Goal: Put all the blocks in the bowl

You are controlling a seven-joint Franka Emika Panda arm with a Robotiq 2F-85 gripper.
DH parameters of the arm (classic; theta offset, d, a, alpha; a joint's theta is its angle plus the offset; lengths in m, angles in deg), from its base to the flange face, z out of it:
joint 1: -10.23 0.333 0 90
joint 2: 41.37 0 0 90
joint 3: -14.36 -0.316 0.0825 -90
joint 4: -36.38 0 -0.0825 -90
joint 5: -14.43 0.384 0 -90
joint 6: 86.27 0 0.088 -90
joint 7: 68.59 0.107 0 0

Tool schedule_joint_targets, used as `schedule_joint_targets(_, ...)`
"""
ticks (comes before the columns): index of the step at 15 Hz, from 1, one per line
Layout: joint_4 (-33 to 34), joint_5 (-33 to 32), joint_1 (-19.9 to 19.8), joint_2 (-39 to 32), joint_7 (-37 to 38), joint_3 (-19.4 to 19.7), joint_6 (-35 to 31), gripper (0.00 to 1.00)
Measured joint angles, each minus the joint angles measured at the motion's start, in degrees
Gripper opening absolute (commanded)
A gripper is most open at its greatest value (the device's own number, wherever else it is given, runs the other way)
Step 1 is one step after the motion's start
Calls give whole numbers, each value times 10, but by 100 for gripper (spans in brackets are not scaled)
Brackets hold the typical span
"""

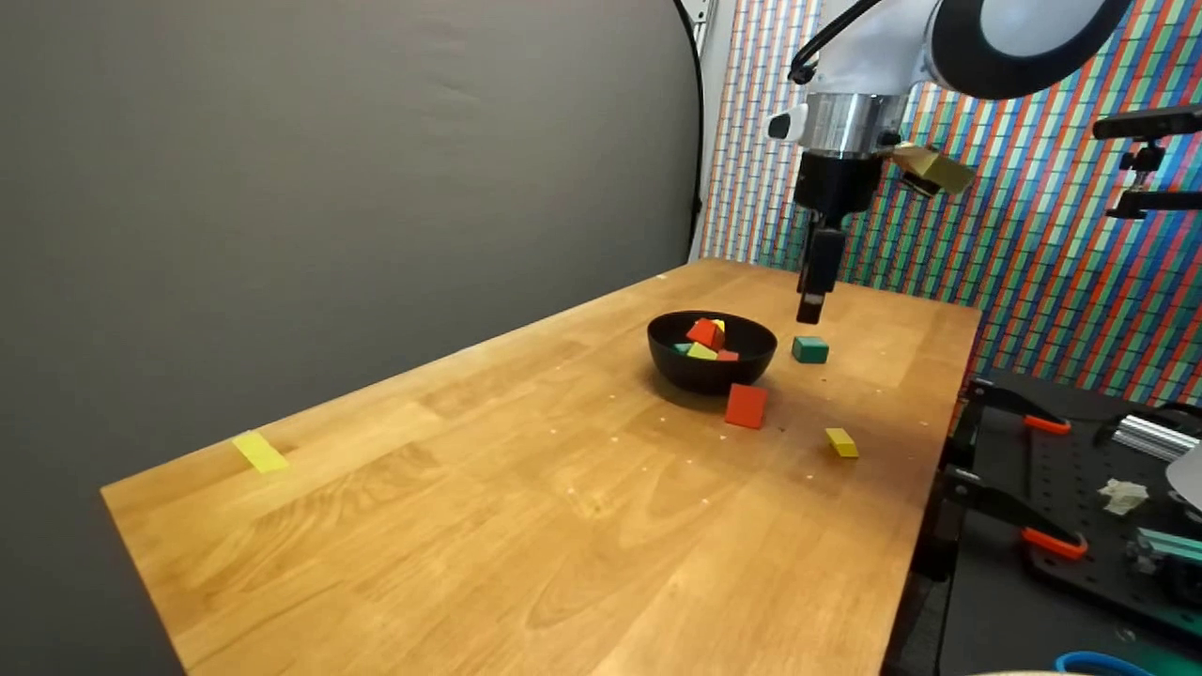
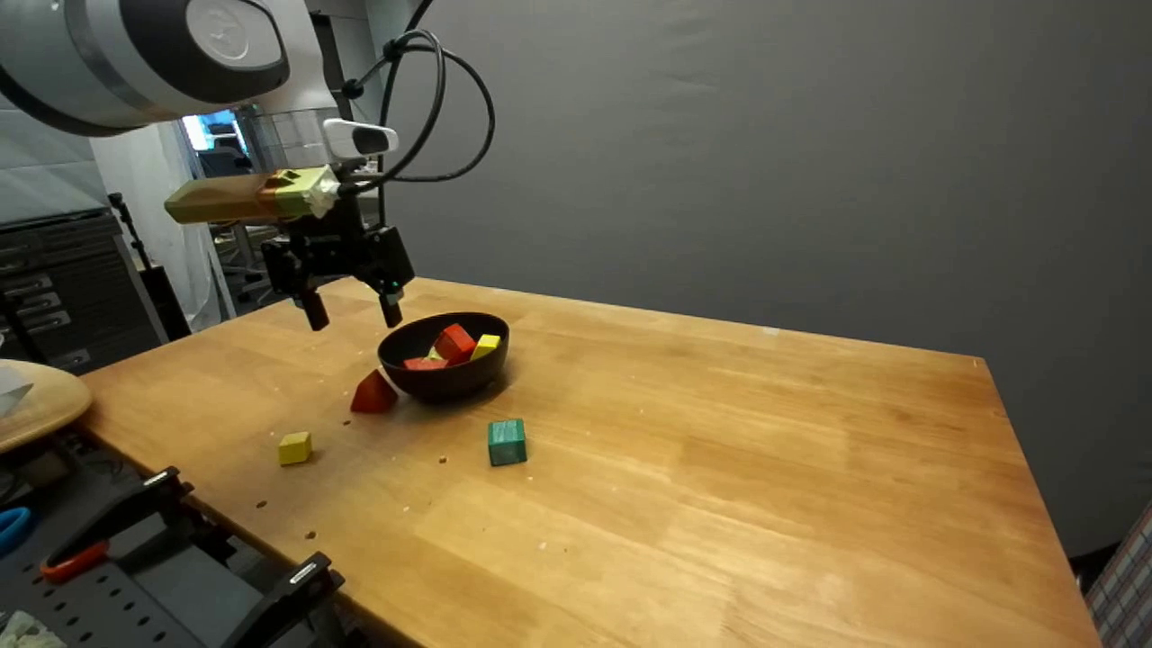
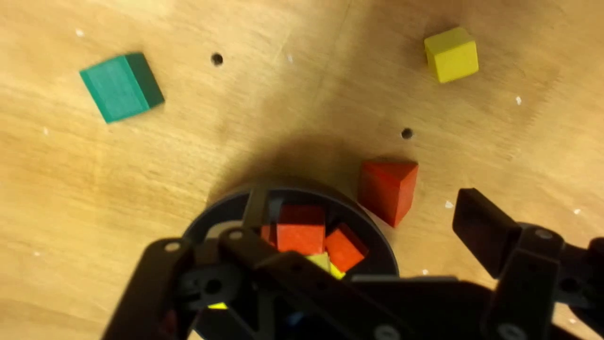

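The black bowl [image 1: 700, 377] [image 2: 441, 387] [image 3: 386, 247] holds several blocks; a red one [image 1: 704, 331] [image 2: 454, 344] [image 3: 301, 238] lies on top, with yellow, green and other red ones around it. A red wedge-like block [image 1: 747, 407] [image 2: 373, 393] [image 3: 388, 191] sits on the table close beside the bowl; I cannot tell if they touch. A green block [image 1: 810, 350] [image 2: 508, 442] [image 3: 118, 89] and a small yellow block [image 1: 841, 443] [image 2: 295, 448] [image 3: 453, 55] lie apart on the table. My gripper [image 1: 810, 308] [image 2: 354, 315] [image 3: 373, 219] is open and empty, raised above the table near the bowl. Its fingers hide part of the bowl in the wrist view.
A flat yellow strip [image 1: 260, 452] lies on the wooden table [image 1: 563, 526] near a far corner. Clamps with orange handles [image 1: 1054, 543] stand along the table's edge, beside a dark side surface. A round wooden board [image 2: 40, 405] shows at an exterior view's edge.
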Motion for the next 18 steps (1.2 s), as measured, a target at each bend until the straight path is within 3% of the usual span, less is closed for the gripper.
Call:
schedule_joint_targets(3,1,-43,-126,-16,68,-79,31,100)
schedule_joint_targets(5,-6,-71,-192,-16,95,-96,36,100)
schedule_joint_targets(8,-14,-67,-257,-25,92,-99,16,100)
schedule_joint_targets(12,-17,-37,-290,-87,59,-99,-126,100)
schedule_joint_targets(15,-15,-39,-293,-158,55,-99,-239,100)
schedule_joint_targets(18,-5,-34,-285,-219,53,-91,-301,100)
